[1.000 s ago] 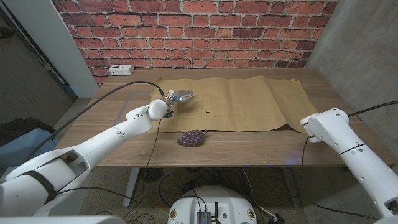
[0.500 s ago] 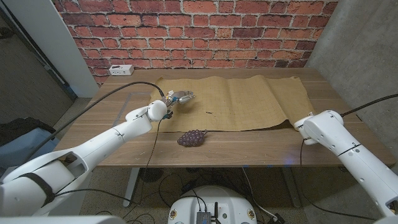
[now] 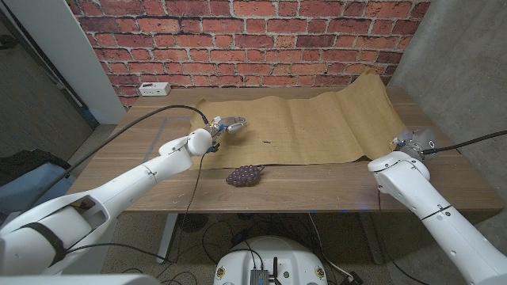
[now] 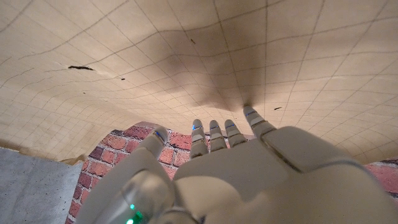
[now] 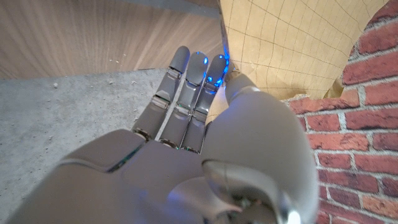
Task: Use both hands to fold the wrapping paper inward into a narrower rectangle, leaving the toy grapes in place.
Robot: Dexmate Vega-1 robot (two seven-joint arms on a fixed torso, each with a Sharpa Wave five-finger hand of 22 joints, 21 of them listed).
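The right hand [image 3: 412, 141] has moved inward and lifted the wrapping paper's [image 3: 317, 127] right end off the table.

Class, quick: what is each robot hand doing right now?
Left hand: open, fingers over the wrapping paper.
Right hand: holding the paper's lifted edge.

From my head view, the right hand [image 3: 412, 141] at three o'clock is mostly hidden behind its own wrist. It grips the wrapping paper [image 3: 317, 127]. The left hand [image 3: 230, 123] is open.
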